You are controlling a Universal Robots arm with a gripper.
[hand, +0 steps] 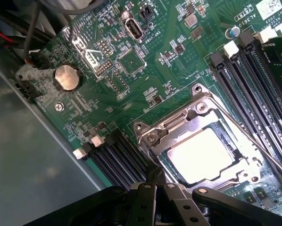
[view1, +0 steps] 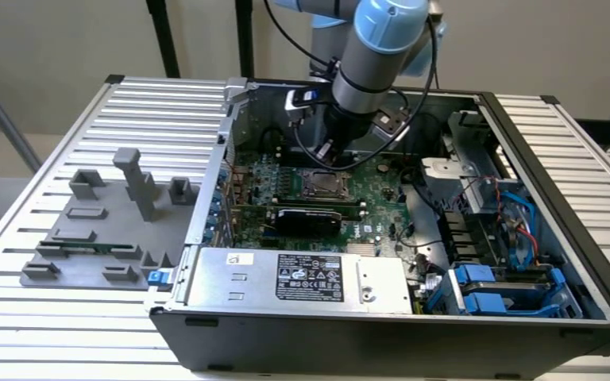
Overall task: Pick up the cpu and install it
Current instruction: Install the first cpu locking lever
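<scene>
I saw the cpu (hand: 203,155) seated in the motherboard socket (hand: 197,141), under the metal frame. End effector (hand: 153,181) was fully closed, holding nothing, hovering just beside the socket.

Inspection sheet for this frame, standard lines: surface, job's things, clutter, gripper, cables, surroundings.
Surface: ribbed metal table carrying an open computer case.
Job's things: cpu lies flat in the motherboard socket, metal frame around it.
Clutter: grey fixture blocks on the table at the exterior view's left.
Gripper: gripper shut, hanging just above the socket's edge, holding nothing.
Cables: blue and red wires at the case's right; black cable on the arm.
Surroundings: beige wall, dark stand poles.
</scene>
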